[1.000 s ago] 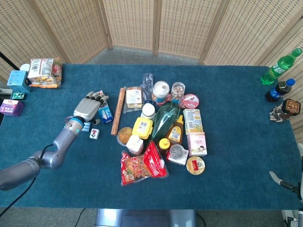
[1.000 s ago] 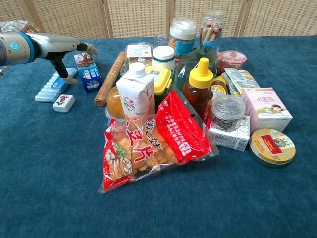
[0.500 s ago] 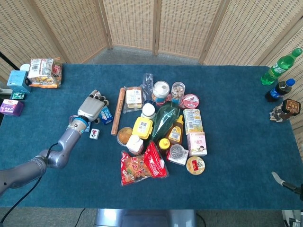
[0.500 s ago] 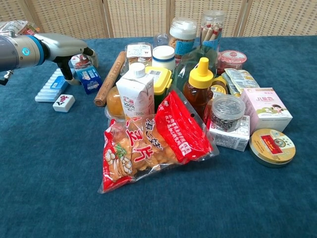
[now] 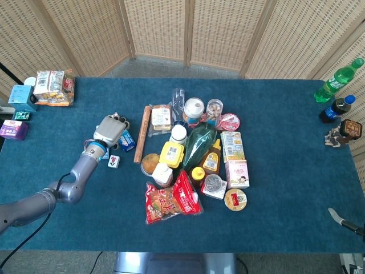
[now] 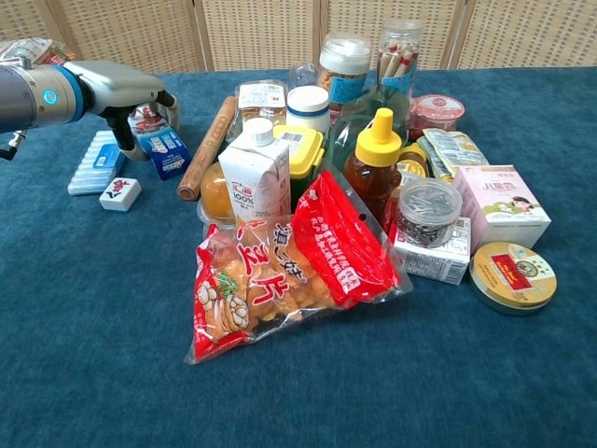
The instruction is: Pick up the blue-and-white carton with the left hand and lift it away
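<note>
The blue-and-white carton [image 6: 163,142] [image 5: 127,140] lies flat on the blue cloth at the left of the pile. My left hand [image 6: 123,90] [image 5: 110,129] is over its top. The fingers [image 6: 169,101] curl down on the carton's far side and the thumb [image 6: 118,142] on its left side, so the hand grips it. The carton still looks to be down at the cloth. Of my right hand, only a thin grey tip [image 5: 335,215] shows at the lower right edge of the head view.
A pale blue strip pack [image 6: 93,161] and a mahjong tile [image 6: 119,192] lie just left of the carton. A wooden rolling pin [image 6: 207,136] lies to its right, with the crowded pile beyond: milk carton [image 6: 256,173], snack bag [image 6: 280,271], bottles and jars.
My left hand moved onto the carton and its fingers curled from spread to wrapped around it. The carton shifted slightly. The right hand's tip barely moved in the head view.
</note>
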